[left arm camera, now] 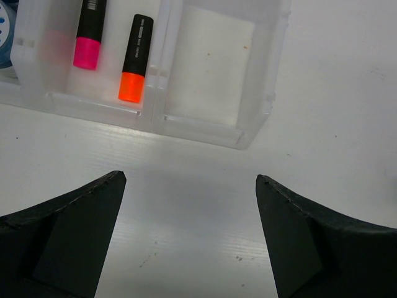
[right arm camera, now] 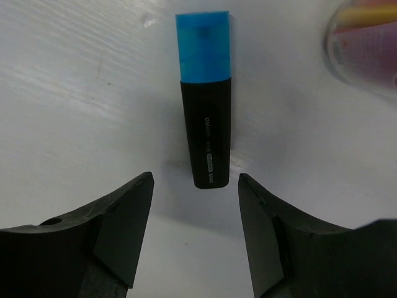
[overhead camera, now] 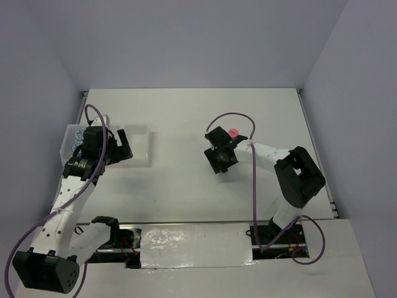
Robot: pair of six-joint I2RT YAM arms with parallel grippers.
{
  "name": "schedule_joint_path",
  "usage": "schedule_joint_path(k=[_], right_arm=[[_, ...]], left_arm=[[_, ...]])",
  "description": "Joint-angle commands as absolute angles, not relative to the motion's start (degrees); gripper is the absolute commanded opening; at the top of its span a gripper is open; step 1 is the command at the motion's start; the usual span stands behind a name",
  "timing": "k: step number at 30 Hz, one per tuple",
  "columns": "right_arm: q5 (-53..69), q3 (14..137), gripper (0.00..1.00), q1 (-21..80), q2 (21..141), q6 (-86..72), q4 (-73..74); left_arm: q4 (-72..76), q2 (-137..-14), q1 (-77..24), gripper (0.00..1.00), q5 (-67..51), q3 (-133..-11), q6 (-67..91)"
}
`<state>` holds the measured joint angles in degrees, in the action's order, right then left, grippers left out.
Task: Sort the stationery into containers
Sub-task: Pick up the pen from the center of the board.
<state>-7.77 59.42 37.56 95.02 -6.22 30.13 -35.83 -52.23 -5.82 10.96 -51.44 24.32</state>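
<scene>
Left pincer (left arm camera: 191, 179): spread wide, near tray (left arm camera: 214, 133)
Right pincer (right arm camera: 195, 177): spread, flanking blue marker (right arm camera: 206, 124)
Tray: pink marker (left arm camera: 90, 31), orange marker (left arm camera: 135, 59)

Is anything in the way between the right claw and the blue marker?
No, nothing visible. The blue marker lies just ahead of the right gripper, in line with its open jaws. The tube sits off to the side.

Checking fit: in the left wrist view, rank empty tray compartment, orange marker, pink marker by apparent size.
1. empty tray compartment
2. orange marker
3. pink marker, but the frame's top edge crops it, so the two markers may match.
</scene>
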Motion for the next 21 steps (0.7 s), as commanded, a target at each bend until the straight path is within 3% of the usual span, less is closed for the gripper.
schedule_joint_path(k=[1, 8, 13, 15, 17, 21], right_arm=[[-7.91, 62.49, 0.64, 37.0, 97.46, -3.69, 27.34], [-3.96, 63.46, 0.46, 35.6, 101.86, -2.81, 26.19], [-2.99, 63.63, 0.39, 35.59, 104.23, -3.34, 26.19], [-2.11, 64.07, 0.3, 35.59, 104.68, -3.34, 26.37], [-0.36, 64.16, 0.22, 35.68, 104.5, -3.78, 26.54], [3.59, 62.85, 0.18, 37.7, 97.86, -6.5, 25.23]], left_arm=[[-33.22, -50.72, -6.59, 0.99, 9.67, -51.5, 24.35], [-33.75, -51.94, -7.12, 0.99, 9.4, -51.86, 24.26], [-33.49, -51.42, -7.47, 0.99, 9.4, -51.5, 24.26], [-33.57, -51.5, -7.73, 0.99, 9.4, -51.59, 24.35], [-33.57, -51.68, -8.0, 0.99, 9.14, -51.59, 24.43], [-33.22, -51.68, -8.61, 0.99, 5.55, -52.03, 25.31]])
